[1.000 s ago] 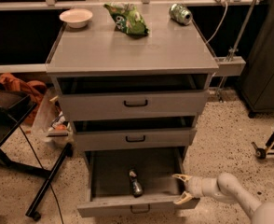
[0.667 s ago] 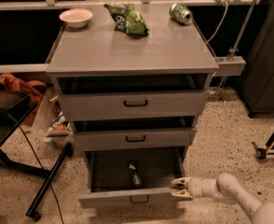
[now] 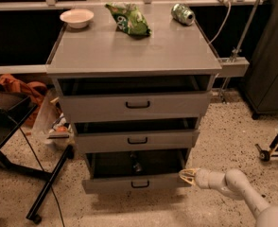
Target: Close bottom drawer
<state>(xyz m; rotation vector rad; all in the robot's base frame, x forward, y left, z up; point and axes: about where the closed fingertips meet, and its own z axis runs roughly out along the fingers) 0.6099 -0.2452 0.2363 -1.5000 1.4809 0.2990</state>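
- Grey three-drawer metal cabinet (image 3: 129,51) stood on the speckled floor, every drawer ajar.
- Lowest grey drawer (image 3: 110,184), with a dark loop handle, stuck partly out at the cabinet's foot.
- Pale gripper (image 3: 187,176) touched that drawer front's right end; how wide it was, couldn't tell.
- Dark bottle (image 3: 136,162) lay inside the drawer.

Looking like a robotics lab or workshop: speckled terrazzo floor (image 3: 224,136), black wheeled equipment stand (image 3: 47,190), white cable (image 3: 222,20) hanging by a metal pole (image 3: 245,26), grey three-drawer desk (image 3: 134,46) standing alone, pale robot pincer (image 3: 188,176) sitting at the bottom drawer (image 3: 129,184) front's right corner.
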